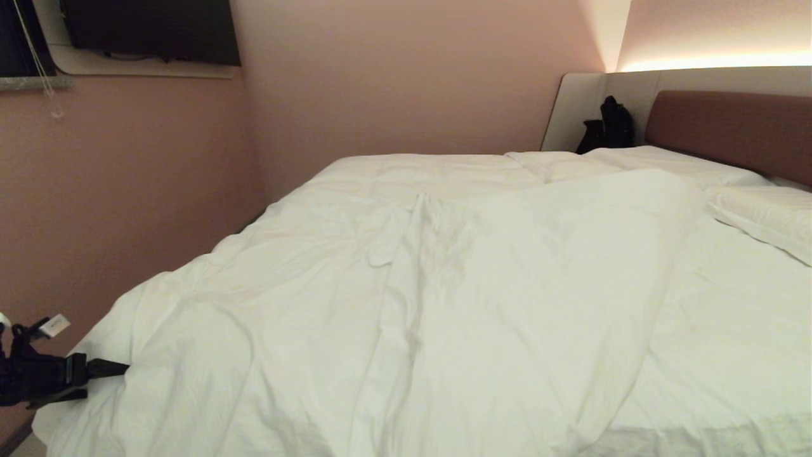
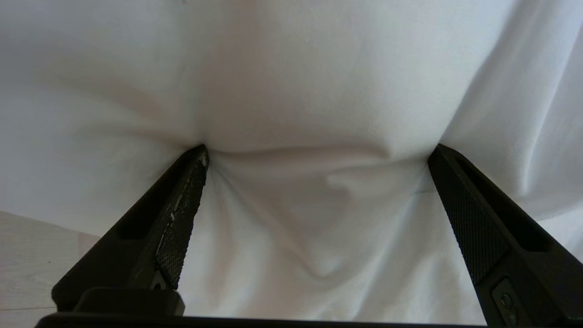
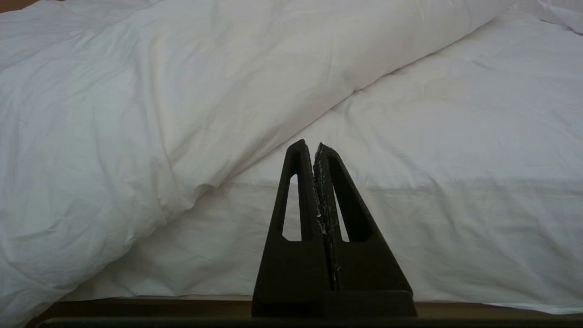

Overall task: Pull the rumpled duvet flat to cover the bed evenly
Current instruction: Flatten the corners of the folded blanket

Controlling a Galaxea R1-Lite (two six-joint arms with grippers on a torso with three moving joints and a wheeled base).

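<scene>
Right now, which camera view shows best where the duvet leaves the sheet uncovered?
The head view: the duvet is bunched to the left, the sheet bare on the right. The right wrist view shows only its edge nearby; the left wrist view only folds.

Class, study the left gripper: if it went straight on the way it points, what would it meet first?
The duvet: the open left gripper already seems to press its fingertips into the white fabric.
</scene>
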